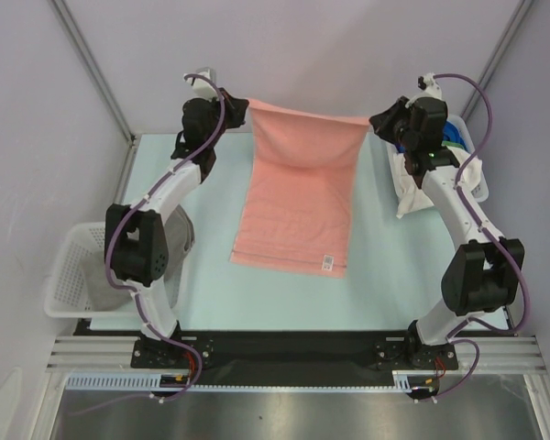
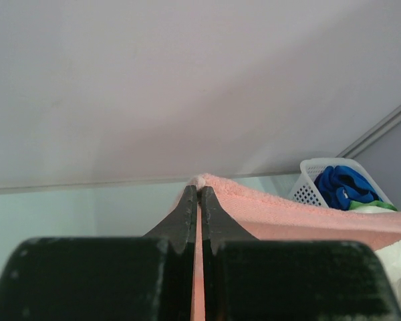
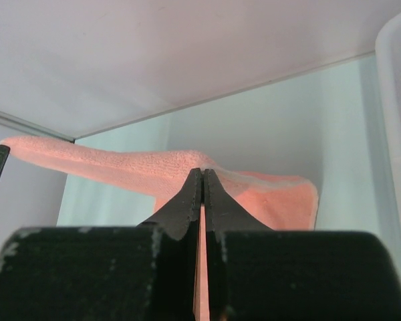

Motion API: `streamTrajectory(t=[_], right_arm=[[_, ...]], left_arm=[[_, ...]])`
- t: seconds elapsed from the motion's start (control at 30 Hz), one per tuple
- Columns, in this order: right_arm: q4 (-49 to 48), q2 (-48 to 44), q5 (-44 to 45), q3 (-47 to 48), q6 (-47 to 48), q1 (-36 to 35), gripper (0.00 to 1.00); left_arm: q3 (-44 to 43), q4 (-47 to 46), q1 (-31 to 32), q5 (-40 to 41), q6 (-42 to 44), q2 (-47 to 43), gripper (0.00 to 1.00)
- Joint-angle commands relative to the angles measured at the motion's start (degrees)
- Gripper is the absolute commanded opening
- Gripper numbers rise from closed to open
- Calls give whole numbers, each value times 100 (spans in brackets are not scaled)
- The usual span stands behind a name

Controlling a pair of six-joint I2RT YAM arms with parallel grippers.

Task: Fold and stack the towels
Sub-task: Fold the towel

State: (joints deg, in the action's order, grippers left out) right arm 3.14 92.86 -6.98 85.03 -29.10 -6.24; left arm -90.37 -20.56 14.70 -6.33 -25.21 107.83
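A salmon pink towel [image 1: 298,188] hangs stretched between my two grippers at the far side of the table, its lower part lying on the table with a small tag at the near right corner. My left gripper [image 1: 241,108] is shut on its far left corner [image 2: 199,182]. My right gripper [image 1: 374,121] is shut on its far right corner [image 3: 202,172]. A grey towel [image 1: 181,240] lies under the left arm. A white towel [image 1: 420,183] drapes from the right basket. Blue and green towels [image 2: 347,188] sit in that basket.
A white lattice basket [image 1: 71,270] stands at the near left on the table. Another white lattice basket [image 1: 472,147] stands at the far right, also in the left wrist view [image 2: 306,184]. The pale green table [image 1: 385,266] lies beneath the towel.
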Motion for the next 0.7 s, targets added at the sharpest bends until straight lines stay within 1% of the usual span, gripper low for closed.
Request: streamTrajectory(t=[0.0, 0.47, 0.67], right_arm=[[-252, -426, 83, -136, -60, -9, 0], [-182, -962, 294, -619, -34, -263, 0], [-147, -1252, 391, -970, -60, -334, 0]], left_arm=[[221, -405, -90, 97, -36, -482, 0], [836, -484, -116, 79, -115, -1070, 0], [1381, -607, -116, 53, -238, -1387, 0]])
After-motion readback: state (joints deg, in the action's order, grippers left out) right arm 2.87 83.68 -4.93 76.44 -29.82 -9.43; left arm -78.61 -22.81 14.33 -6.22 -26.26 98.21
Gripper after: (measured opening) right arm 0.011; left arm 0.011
